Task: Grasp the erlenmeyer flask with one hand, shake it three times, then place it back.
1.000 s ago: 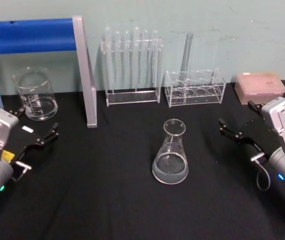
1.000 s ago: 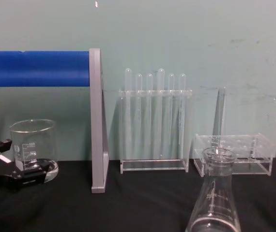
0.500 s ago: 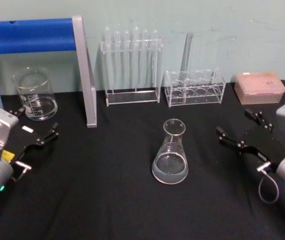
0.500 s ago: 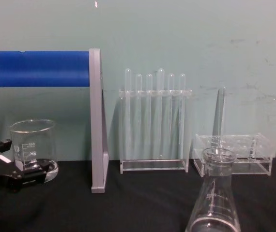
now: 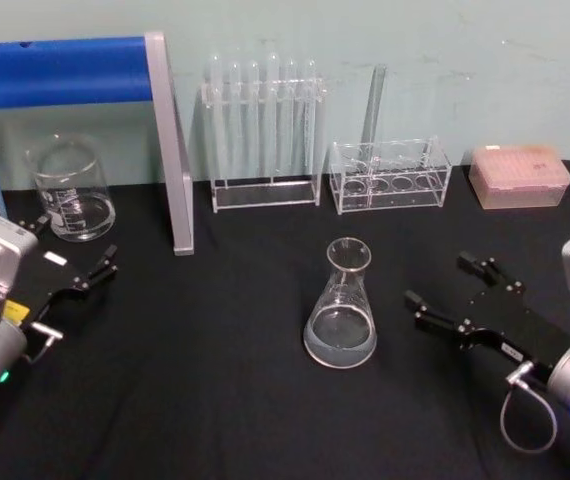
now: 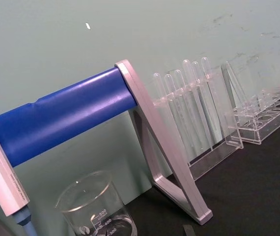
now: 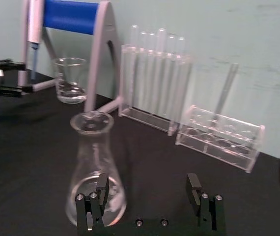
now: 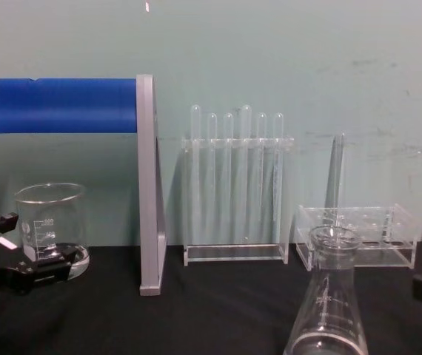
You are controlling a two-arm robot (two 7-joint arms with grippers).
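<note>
The right hand (image 5: pixel 436 280), spread wide and empty, is the nearer one, aimed leftward at the erlenmeyer flask (image 5: pixel 343 305) standing upright on the counter (image 5: pixel 215 400) just beyond its tips, while the open left hand (image 5: pixel 77 240) idles well apart by the beaker (image 5: pixel 70 190).

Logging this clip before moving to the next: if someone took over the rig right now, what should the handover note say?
Right gripper: open, low to the right of the flask, apart from it.
Left gripper: open, parked far left by the beaker.
Flask: upright in the middle of the table, not grasped.
Done: nothing yet.
Left: grasp the flask, shake it three times, set it back.
</note>
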